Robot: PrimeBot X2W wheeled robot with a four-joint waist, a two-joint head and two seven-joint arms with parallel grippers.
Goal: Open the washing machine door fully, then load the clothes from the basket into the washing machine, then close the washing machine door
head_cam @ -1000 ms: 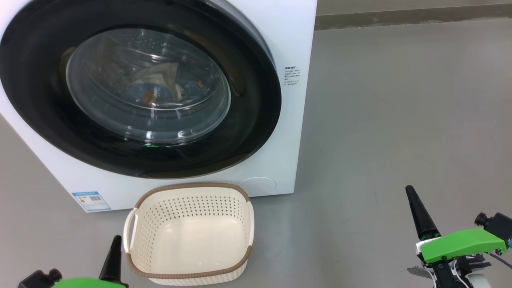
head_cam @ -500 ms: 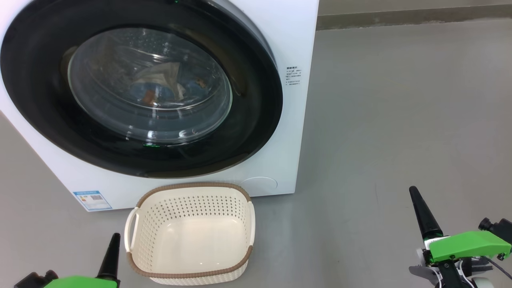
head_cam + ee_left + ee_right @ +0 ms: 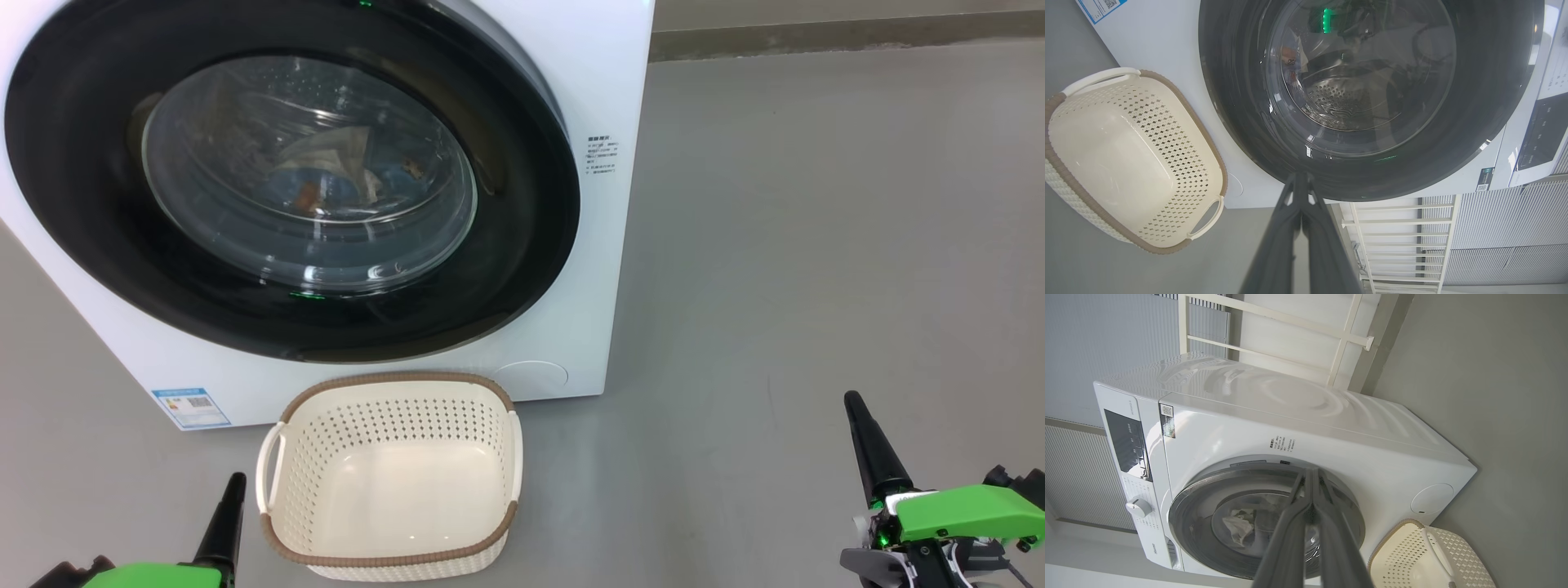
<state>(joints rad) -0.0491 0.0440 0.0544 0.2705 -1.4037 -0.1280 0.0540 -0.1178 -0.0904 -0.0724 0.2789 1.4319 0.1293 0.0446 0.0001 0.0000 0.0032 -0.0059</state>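
The left pincer (image 3: 233, 490) and right pincer (image 3: 856, 408) each have their fingers pressed together, holding nothing. They sit low at either corner of the head view, well apart from everything else. Over the last second the right pincer has slid down and outward in that view, while the left has barely moved. The machine (image 3: 608, 73) has drifted only slightly in the picture, so most of that is the right arm drawing back rather than the camera moving. I judge the arms to be retiring to rest.

That fits the rest of the scene. The door (image 3: 522, 212) looks shut against the machine's front and has not stirred. Through it the clothes (image 3: 331, 167) lie in the drum (image 3: 1339, 102), a cream piece over bits of blue and orange. The basket (image 3: 392, 380) stands empty on the floor (image 3: 816, 212), just before the machine and below the door. All three steps look done, and nothing seems left but to pull clear.

The floor is smooth, bare grey, with a darker strip (image 3: 816, 37) along its far edge. A blue label (image 3: 190, 407) sits at the machine's lower corner, near the basket. The right wrist view shows the control panel (image 3: 1126, 441) and a knob (image 3: 1138, 507), with a white rail frame (image 3: 1274, 318) and pale ribbed panels (image 3: 1106, 347) behind the machine.
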